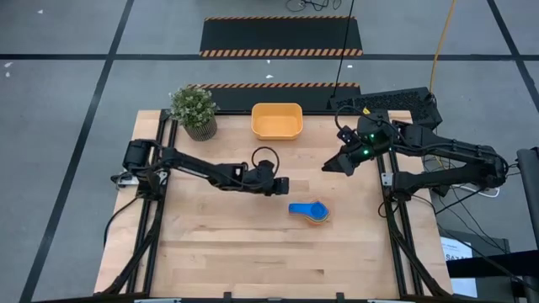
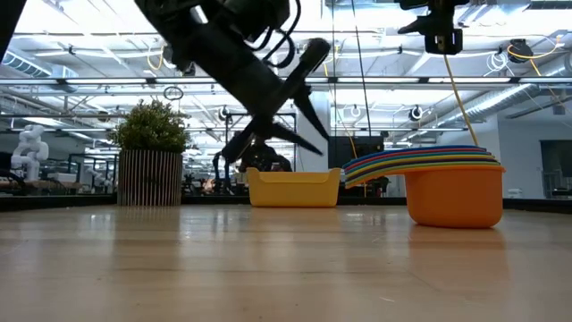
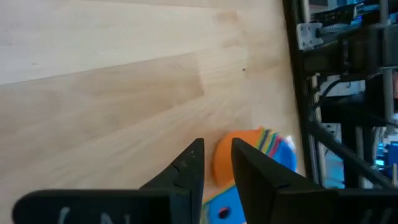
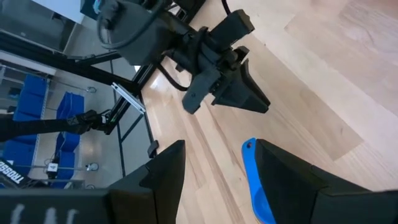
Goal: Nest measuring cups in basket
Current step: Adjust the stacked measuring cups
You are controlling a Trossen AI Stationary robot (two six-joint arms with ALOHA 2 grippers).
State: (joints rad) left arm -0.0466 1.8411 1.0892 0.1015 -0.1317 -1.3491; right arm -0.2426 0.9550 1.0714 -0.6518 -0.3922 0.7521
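Nested stack of small plastic measuring cups (image 1: 311, 212), blue handle uppermost: mid-counter, toward the right edge. Shallow orange-yellow plastic basket (image 1: 276, 120): far edge, centre. Left gripper (image 1: 283, 186): near the stack, jaws narrowly apart, empty. Right gripper (image 1: 330, 167): jaws apart, empty.

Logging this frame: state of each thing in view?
measuring cups: nested in one stack, upright on table, outside basket
basket: upright, empty, at table's far edge
potted plant: upright
left gripper: above table beside stack, jaws narrow, empty
right gripper: raised, jaws open, empty
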